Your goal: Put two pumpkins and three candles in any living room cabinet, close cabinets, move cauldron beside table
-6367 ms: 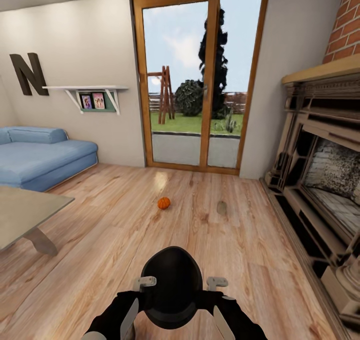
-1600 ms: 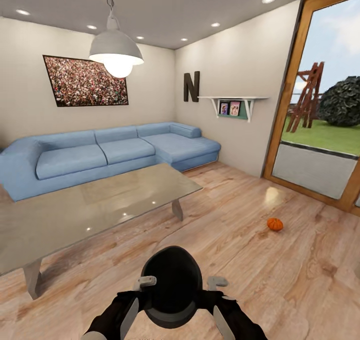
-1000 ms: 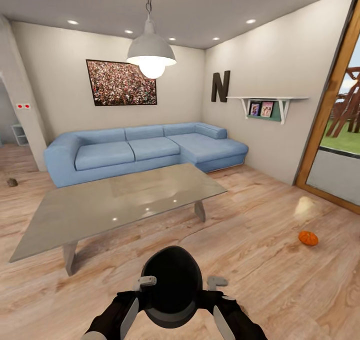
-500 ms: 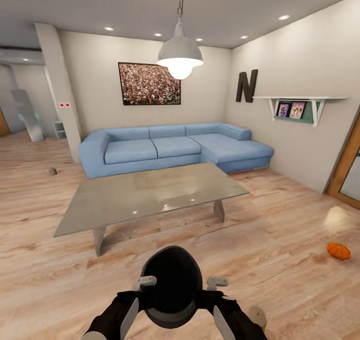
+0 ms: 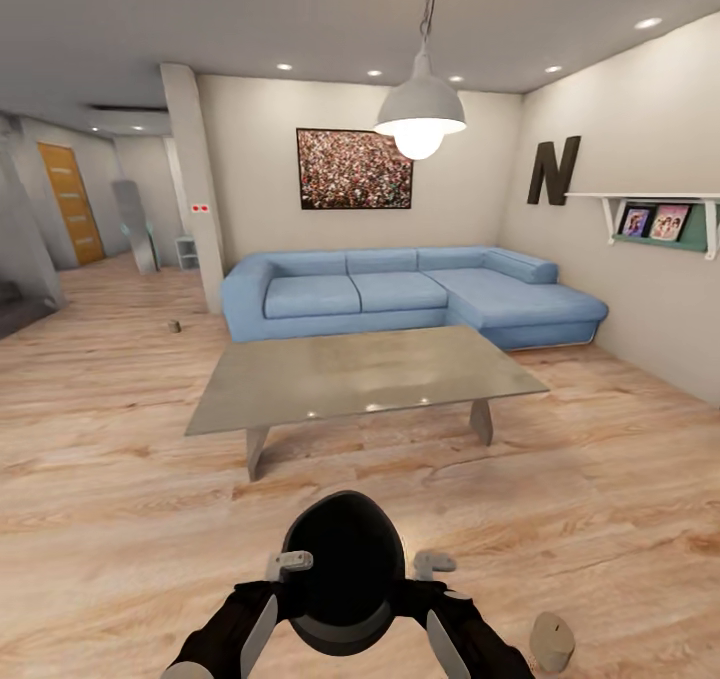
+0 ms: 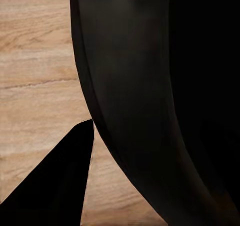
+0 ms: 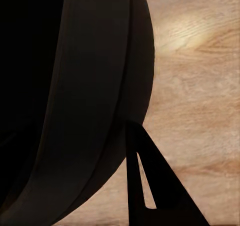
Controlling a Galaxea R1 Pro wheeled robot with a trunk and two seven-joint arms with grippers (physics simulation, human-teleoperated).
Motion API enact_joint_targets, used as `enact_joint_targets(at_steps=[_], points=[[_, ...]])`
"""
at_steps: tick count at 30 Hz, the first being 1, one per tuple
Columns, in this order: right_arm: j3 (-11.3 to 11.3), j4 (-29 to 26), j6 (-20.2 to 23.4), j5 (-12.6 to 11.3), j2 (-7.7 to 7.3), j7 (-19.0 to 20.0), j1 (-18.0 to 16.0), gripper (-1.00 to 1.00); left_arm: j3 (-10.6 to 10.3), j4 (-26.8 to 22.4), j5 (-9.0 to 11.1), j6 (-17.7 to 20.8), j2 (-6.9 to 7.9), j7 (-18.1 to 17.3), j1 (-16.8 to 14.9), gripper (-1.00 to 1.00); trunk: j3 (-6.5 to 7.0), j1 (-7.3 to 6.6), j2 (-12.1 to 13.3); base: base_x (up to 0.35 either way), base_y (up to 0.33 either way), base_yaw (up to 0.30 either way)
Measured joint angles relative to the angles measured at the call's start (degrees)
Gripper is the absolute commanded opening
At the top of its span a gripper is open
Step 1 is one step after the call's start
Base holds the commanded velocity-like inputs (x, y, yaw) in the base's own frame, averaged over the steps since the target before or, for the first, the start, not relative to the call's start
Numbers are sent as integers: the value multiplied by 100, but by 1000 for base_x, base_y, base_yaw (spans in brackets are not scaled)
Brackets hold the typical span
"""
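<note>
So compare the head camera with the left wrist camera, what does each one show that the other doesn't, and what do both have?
Head view alone: the grey table, the blue sofa, the lit pendant lamp, one candle on the floor by the robot's right arm, another candle far off near the pillar, and both arms reaching to the cauldron's sides.

Left wrist view alone: a close look down the cauldron's curved black wall, with a dark finger beside it.

Both share the black cauldron and the wood floor.

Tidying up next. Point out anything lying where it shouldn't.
Two candles sit on the bare floor: one beside the right arm, another far off near the pillar. The cauldron is held between both arms.
</note>
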Motion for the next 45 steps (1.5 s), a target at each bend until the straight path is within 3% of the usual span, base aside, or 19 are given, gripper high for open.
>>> enact_joint_targets(at_steps=[13,45], points=[[-13,-8,24,17,1,7,0,-100,6,0,0,13,-2,1,0,-100,0,0,0,-135,119,159],[-12,-10,33,22,1,7,0,-100,9,1,-1,17,-2,-1,0,-100,0,0,0,173,135,1]])
